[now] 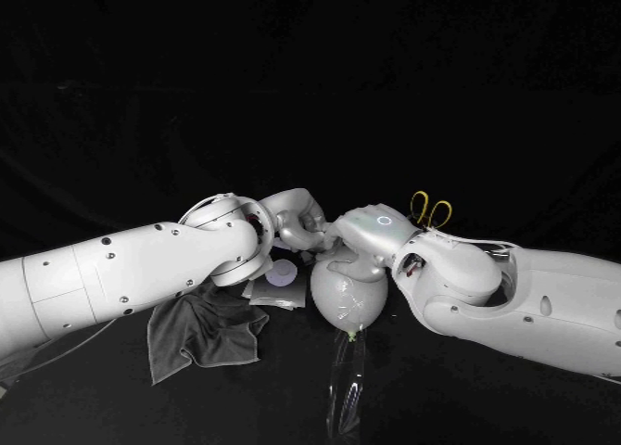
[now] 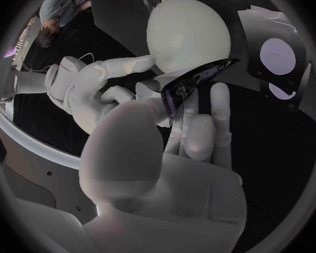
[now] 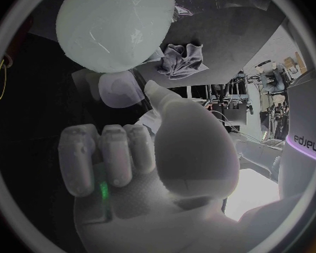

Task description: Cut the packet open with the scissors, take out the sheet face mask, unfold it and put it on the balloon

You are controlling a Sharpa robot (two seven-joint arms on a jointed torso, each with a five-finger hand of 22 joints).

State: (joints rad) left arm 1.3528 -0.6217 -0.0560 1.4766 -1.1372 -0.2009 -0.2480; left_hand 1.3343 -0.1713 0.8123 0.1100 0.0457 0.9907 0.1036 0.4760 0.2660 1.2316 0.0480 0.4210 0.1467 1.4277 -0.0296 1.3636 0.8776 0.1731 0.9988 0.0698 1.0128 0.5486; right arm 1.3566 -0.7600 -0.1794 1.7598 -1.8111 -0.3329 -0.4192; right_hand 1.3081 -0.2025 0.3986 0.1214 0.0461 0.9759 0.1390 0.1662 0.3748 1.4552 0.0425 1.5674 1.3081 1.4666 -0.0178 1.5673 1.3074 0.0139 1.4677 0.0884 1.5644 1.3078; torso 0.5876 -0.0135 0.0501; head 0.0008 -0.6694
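One packet (image 2: 197, 84) rests in the left hand (image 2: 165, 168), beside the balloon (image 2: 186, 34).

Grey cloth (image 1: 204, 332) lies crumpled on the black counter (image 1: 123, 111), lower left of centre in the head view. One corner trails toward the bottom edge. The right wrist view shows it bunched up too. Flat pale sheet (image 1: 276, 295) with a round white patch sits just right of the cloth's upper edge; can't tell if they touch. Clear plastic strip (image 1: 344, 389) at bottom centre runs down toward the lower edge. Can't tell what it is.
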